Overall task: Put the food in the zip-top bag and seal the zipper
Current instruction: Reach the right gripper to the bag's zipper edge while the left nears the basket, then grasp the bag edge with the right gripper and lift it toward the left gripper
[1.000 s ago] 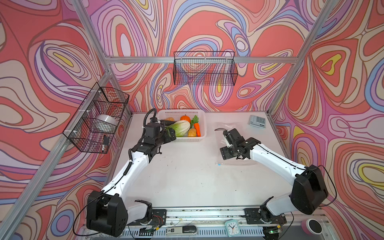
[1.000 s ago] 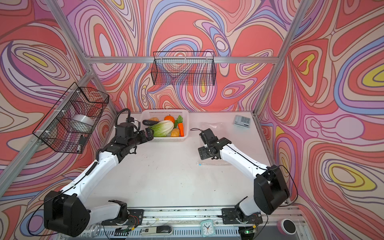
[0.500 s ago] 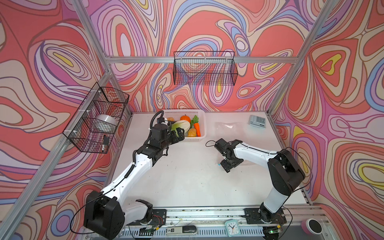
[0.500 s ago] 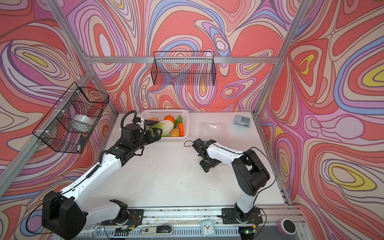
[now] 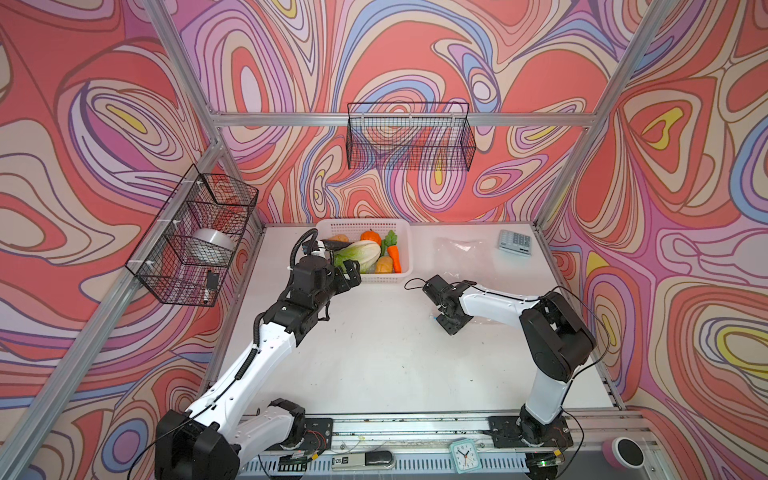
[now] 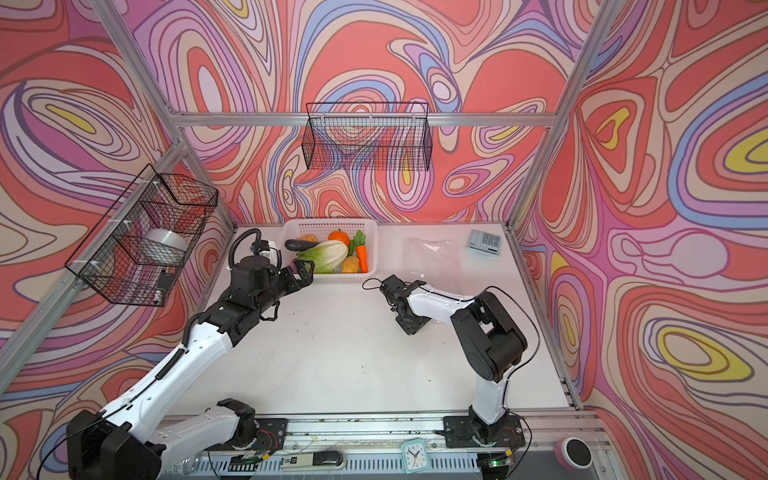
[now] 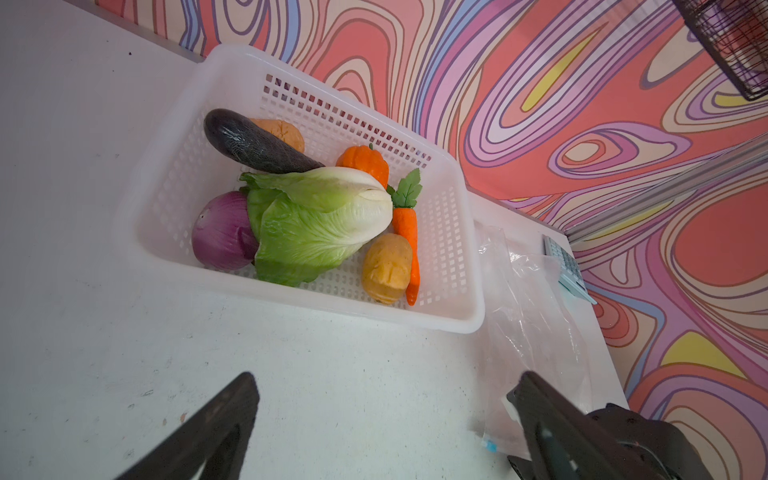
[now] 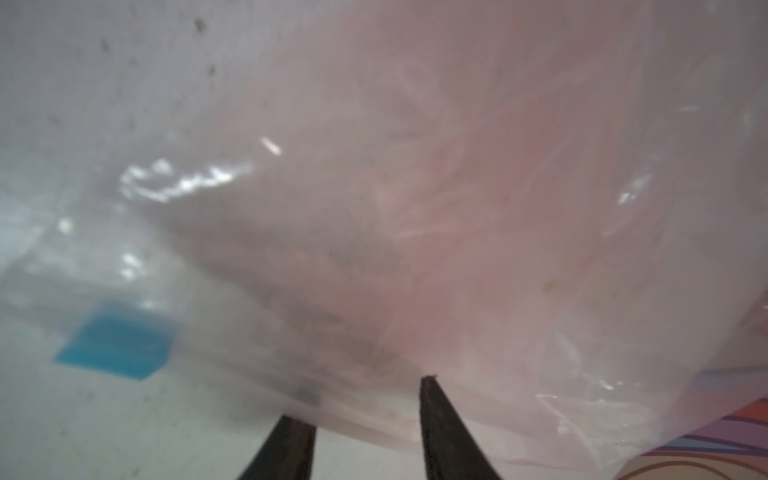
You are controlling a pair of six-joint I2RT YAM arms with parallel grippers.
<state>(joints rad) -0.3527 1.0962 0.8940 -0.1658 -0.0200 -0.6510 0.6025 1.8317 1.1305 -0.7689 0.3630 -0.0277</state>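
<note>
The food lies in a white perforated basket (image 7: 299,299): napa cabbage (image 7: 320,220), carrot (image 7: 409,245), eggplant (image 7: 253,143), onion (image 7: 222,232), pumpkin (image 7: 365,160) and a potato (image 7: 386,268). My left gripper (image 5: 347,276) hovers open just in front of the basket, holding nothing. The clear zip-top bag (image 5: 459,249) lies flat to the right of the basket. My right gripper (image 5: 451,322) is down at the bag's near edge, beside the zipper's blue slider (image 8: 118,340). Its jaws (image 8: 361,399) are narrowed but still apart. Bag film lies between them and covers one fingertip.
A calculator (image 5: 515,242) lies at the back right corner. Black wire baskets hang on the back wall (image 5: 409,137) and the left wall (image 5: 195,237). A small clock (image 5: 463,449) stands on the front rail.
The right gripper dropped onto the bag's near edge, and its jaws narrowed. The left gripper moved right to the basket's front, still open.
</note>
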